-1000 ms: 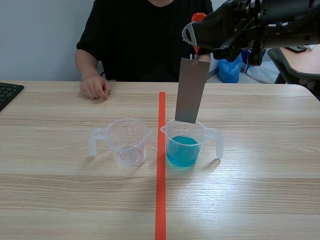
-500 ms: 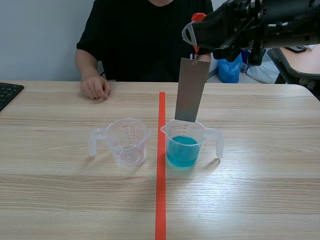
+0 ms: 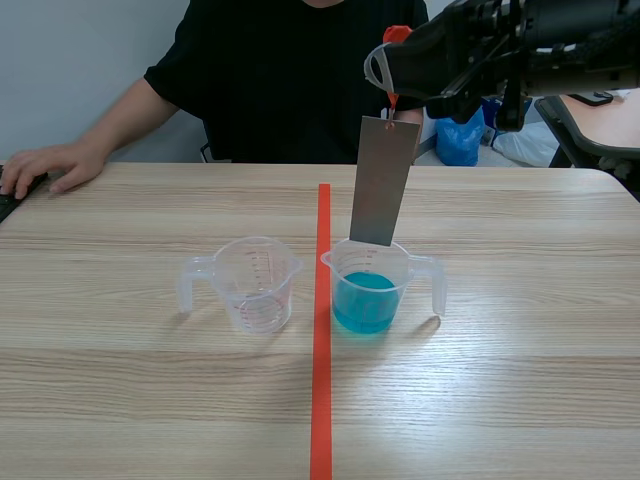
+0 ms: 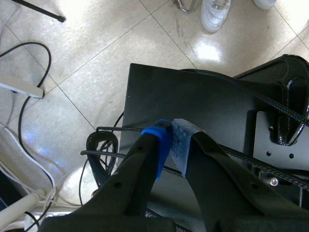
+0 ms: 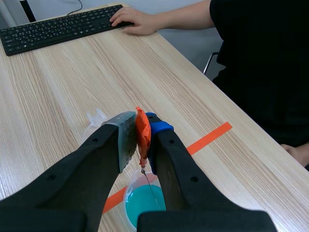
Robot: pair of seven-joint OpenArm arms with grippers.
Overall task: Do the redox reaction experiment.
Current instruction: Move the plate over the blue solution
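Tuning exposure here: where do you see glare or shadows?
Left wrist view: strong glare patches on the floor. Scene view: even light, a soft shadow beside the blue-filled cup. Right wrist view: table evenly lit, no glare.

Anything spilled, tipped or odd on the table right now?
Nothing stands out. The clear cup and the blue cup stand upright, with no spill on the table. The strip hangs slightly tilted from the right gripper, over the blue cup.

The right gripper [image 5: 141,124] is up high a little right of centre, pinching an orange tab [image 5: 143,137]; the left gripper [image 4: 173,141] is closed on nothing
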